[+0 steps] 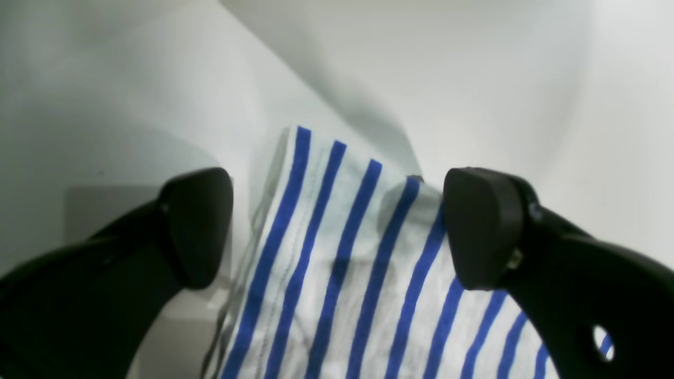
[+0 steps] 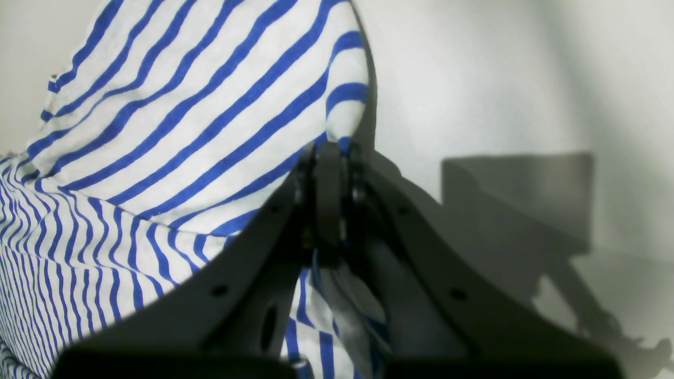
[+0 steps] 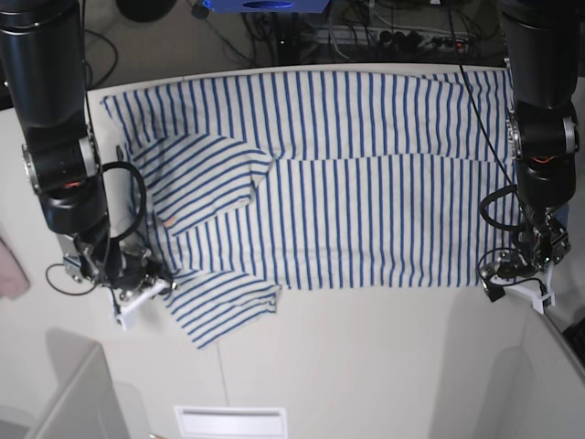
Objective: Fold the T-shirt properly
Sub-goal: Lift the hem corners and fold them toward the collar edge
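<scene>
The white T-shirt with blue stripes (image 3: 366, 174) lies spread across the table, one sleeve folded in at the left with a small orange mark (image 3: 167, 220). My right gripper (image 3: 157, 280) is shut on the shirt's lower left sleeve edge. In the right wrist view (image 2: 329, 158) the cloth (image 2: 200, 105) is pinched between the closed fingers and bunches up to the left. My left gripper (image 3: 494, 275) is open at the shirt's lower right corner. In the left wrist view its gripper (image 1: 339, 226) straddles the striped corner (image 1: 347, 252), with one finger (image 1: 482, 226) touching the cloth.
A pink cloth (image 3: 9, 265) shows at the table's left edge. A grey bin wall (image 3: 73, 402) stands at the front left. A white slot (image 3: 228, 421) sits at the front edge. Cables and equipment (image 3: 366, 27) lie behind the table.
</scene>
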`<action>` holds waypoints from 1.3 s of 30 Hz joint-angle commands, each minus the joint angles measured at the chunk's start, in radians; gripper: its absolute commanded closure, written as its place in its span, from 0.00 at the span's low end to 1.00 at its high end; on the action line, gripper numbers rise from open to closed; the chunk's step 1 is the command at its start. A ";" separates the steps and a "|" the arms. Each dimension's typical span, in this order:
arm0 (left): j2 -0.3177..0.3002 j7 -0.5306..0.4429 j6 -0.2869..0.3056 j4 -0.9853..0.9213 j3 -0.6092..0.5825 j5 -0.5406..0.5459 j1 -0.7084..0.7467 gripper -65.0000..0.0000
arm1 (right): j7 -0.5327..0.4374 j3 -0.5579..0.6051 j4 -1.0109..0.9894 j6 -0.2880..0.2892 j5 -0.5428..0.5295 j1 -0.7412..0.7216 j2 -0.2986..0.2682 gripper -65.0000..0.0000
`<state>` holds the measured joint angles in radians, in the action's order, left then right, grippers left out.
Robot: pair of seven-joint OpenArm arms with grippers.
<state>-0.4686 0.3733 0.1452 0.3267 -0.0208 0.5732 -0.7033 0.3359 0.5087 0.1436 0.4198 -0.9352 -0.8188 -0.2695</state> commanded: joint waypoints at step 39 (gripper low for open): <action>-0.022 0.260 0.000 0.658 0.258 0.011 0.325 1.00 | -0.011 -0.065 0.287 0.006 -0.014 0.066 -0.103 1.00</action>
<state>-0.4641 0.6476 0.1455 0.9680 0.2317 0.5793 -0.3542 0.3470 0.4473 0.4183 0.4194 -0.9379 -0.7170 -0.3546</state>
